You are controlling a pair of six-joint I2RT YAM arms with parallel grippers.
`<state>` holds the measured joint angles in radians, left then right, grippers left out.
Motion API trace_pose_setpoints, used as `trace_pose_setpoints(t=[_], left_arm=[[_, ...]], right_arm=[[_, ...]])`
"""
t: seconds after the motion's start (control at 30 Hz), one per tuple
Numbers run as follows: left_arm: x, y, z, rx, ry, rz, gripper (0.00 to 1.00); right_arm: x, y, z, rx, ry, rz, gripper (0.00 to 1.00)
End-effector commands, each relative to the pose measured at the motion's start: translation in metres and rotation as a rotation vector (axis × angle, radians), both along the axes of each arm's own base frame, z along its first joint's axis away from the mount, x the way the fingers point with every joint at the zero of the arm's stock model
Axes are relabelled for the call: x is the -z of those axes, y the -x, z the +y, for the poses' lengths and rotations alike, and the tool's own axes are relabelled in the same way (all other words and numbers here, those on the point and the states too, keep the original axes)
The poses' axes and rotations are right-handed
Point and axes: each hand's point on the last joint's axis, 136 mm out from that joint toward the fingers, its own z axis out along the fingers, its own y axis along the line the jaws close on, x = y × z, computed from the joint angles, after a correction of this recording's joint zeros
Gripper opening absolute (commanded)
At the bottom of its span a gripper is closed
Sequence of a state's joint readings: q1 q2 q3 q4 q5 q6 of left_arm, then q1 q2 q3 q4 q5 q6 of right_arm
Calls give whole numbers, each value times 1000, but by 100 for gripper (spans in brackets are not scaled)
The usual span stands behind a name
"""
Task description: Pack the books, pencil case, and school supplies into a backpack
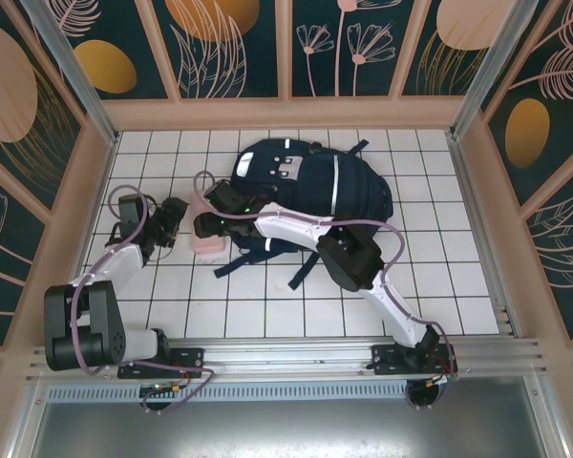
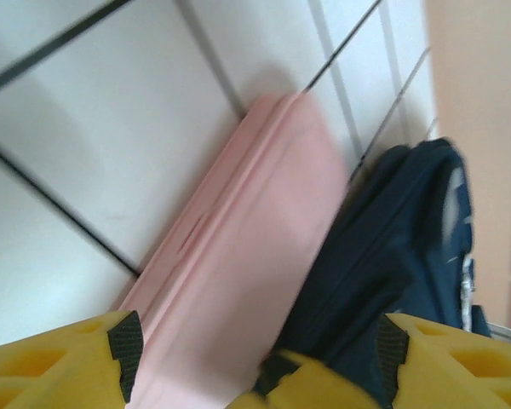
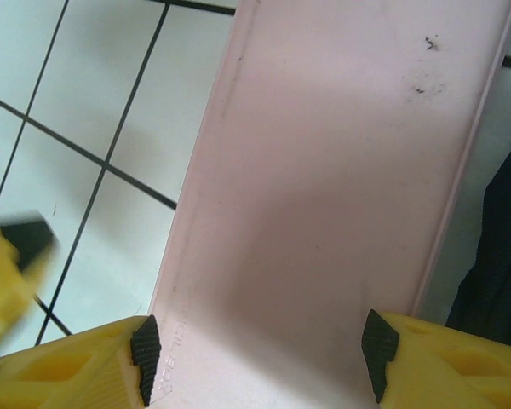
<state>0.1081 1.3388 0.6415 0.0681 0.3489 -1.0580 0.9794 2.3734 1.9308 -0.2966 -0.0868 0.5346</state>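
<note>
As viewed from overhead: navy backpack with white stripes, lying flat at upper centre of white-tiled tabletop, dark straps trailing toward lower centre. Pink pencil case, flat on tabletop left of centre, just beside backpack's left edge. Left end effector, at left of pencil case, pointing right toward it. Right end effector, reaching in from lower right across backpack's lower edge, poised over middle of pencil case.

As viewed from left wrist, picture blurred: left end effector open, yellow fingers spread wide at bottom corners of frame, gripping nothing. Pencil case running diagonally from bottom centre to upper centre, its right long edge just beside backpack.

As viewed from right wrist: right end effector open, black pads at bottom of frame set astride pencil case, one at each long edge; contact with case not determinable. Case across centre of frame, faint dark specks near upper right. Tiles at left, dark backpack fabric at right edge.
</note>
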Motion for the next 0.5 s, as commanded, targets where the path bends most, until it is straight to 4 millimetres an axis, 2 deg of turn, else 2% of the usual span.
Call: trace_pose_setpoints(t=[0.0, 0.1, 0.23, 0.47], left_arm=[[-2, -3, 15, 10, -75, 17, 74], [9, -9, 10, 31, -45, 39, 74], [22, -14, 5, 51, -14, 53, 75], [26, -17, -2, 93, 9, 43, 74]], right_arm=[[59, 1, -56, 77, 217, 112, 69], [57, -12, -68, 106, 252, 85, 70], [41, -19, -70, 100, 197, 76, 71], [-1, -10, -53, -17, -75, 120, 71]])
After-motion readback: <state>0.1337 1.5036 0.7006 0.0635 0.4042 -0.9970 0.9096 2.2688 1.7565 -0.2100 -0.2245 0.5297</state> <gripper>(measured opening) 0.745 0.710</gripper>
